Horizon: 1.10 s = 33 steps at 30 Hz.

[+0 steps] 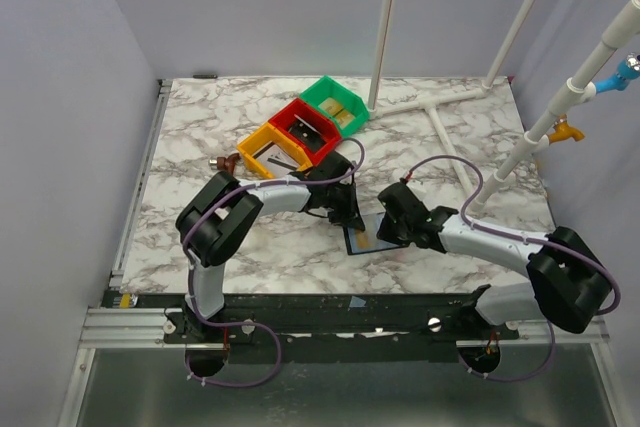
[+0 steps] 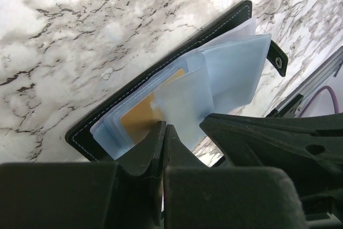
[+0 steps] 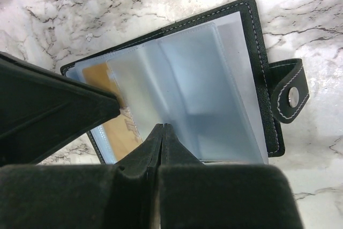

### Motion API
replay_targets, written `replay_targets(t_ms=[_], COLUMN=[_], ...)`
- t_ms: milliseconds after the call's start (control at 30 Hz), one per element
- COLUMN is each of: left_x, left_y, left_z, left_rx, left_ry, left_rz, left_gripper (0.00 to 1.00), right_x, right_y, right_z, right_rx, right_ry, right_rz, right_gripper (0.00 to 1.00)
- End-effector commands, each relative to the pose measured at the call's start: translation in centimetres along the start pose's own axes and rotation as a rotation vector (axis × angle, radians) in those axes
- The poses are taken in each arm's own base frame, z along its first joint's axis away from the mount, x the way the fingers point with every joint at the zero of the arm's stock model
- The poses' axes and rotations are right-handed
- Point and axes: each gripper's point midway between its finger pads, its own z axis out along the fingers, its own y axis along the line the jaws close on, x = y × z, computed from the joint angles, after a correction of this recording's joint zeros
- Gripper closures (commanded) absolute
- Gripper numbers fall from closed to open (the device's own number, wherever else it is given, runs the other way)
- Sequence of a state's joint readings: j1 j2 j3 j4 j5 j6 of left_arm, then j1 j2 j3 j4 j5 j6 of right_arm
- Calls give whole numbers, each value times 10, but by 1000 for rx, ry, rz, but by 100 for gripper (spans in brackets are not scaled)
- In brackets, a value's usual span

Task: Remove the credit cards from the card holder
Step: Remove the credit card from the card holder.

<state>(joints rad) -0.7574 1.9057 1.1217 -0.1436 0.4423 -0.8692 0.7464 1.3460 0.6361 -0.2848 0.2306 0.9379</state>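
At the middle of the desk, rather nearer its near edge than its far one, the card holder is laid open and flat. Its black cover is turned down against the marble and its clear sleeves are fanned upward. It is flanked by both claws, which are brought close together above it.

The left claw is set at the holder's left side. It is clenched, with its fingertips pressed together at the edge of the sleeve in which the tan-gold card is lodged. Whether sleeve or card is pinched between them cannot be told.

The right claw is set at the holder's right side. It is likewise clenched, no gap being seen between its fingers, and its tips are held against a clear sleeve near the holder's middle. A grip on that sleeve cannot be confirmed.

The snap tab is left unfastened and juts out from the cover's edge.

Farther off, toward the far edge and well apart from the holder, three bins are lined up on a slant: the yellow bin nearest, then the red bin, then the green bin.
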Motion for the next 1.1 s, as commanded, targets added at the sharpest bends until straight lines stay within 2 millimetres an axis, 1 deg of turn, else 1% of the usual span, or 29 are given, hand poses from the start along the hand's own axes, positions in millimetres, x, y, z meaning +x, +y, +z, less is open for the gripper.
replay_targets(t_ms=[0, 100, 200, 367, 567, 700, 900, 1067], left_x=[1, 1, 1, 2, 4, 4, 2, 2], left_y=[-1, 1, 3, 5, 8, 7, 2, 2], left_z=[9, 11, 12, 13, 14, 13, 11, 11], left_rx=[-6, -17, -25, -33, -38, -35, -31, -32], left_ry=[10, 11, 16, 21, 27, 28, 28, 31], left_rz=[-1, -4, -6, -4, -5, -1, 11, 14], left_gripper=[100, 100, 100, 100, 100, 100, 100, 100], right_x=[-8, -9, -5, 11, 19, 18, 11, 9], right_y=[9, 17, 23, 31, 41, 37, 29, 16], right_z=[-11, -16, -19, -14, -3, 3, 3, 6], right_rx=[-42, -85, -118, -145, -150, -110, -52, 21], right_ry=[-9, -12, 1, 39, 65, 59, 30, 17], right_rz=[-21, -28, -34, -58, -76, -80, -88, -102], right_gripper=[99, 99, 99, 99, 100, 99, 99, 99])
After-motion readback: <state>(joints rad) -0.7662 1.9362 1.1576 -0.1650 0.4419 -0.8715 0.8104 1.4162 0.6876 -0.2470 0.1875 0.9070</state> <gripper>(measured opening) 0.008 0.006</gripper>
